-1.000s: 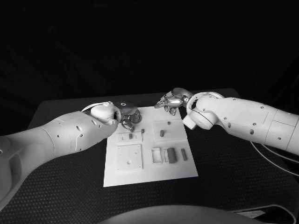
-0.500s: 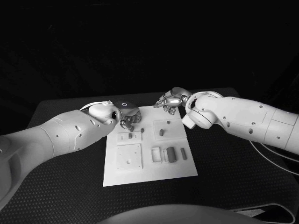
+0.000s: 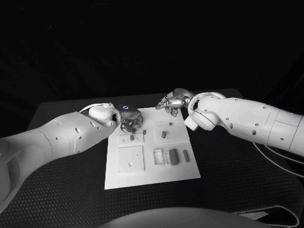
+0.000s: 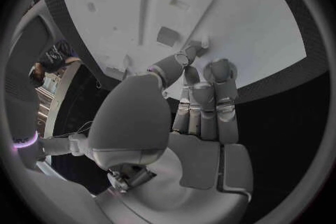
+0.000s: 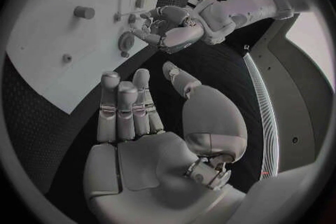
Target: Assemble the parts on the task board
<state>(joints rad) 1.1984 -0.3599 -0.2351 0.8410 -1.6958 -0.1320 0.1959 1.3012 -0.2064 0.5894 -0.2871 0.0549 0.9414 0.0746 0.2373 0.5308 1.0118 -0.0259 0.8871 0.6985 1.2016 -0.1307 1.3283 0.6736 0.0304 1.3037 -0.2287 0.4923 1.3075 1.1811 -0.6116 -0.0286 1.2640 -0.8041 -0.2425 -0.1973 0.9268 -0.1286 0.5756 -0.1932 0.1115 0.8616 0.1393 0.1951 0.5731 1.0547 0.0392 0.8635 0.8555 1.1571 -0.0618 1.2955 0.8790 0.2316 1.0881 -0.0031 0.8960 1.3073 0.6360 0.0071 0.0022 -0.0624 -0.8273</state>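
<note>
White and flat, the task board (image 3: pixel 150 161) lies in the middle of the head view on the dark woven surface (image 3: pixel 63 199), its long side running from the lower centre up toward the 2 hands. On it sit several small grey parts (image 3: pixel 171 156): a cluster of upright blocks right of centre, a short peg (image 3: pixel 164 135) higher up, and 2 pale square plates on its left half. The left hand (image 3: pixel 129 118) hovers over the board's upper left corner with its fingers curled together; whether anything is pinched between them I cannot tell. The right hand (image 3: pixel 171 103) hangs at the board's upper right edge, fingers apart and palm bare in the right wrist view, holding nothing. The chief risk, as I judge it, is the left hand's fingertips brushing the small piece (image 3: pixel 132 138) just below them and knocking it out of its seat. Both hands also work close together at the far end, so a careless reach could bring them into contact or push the board askew on the surface.
</note>
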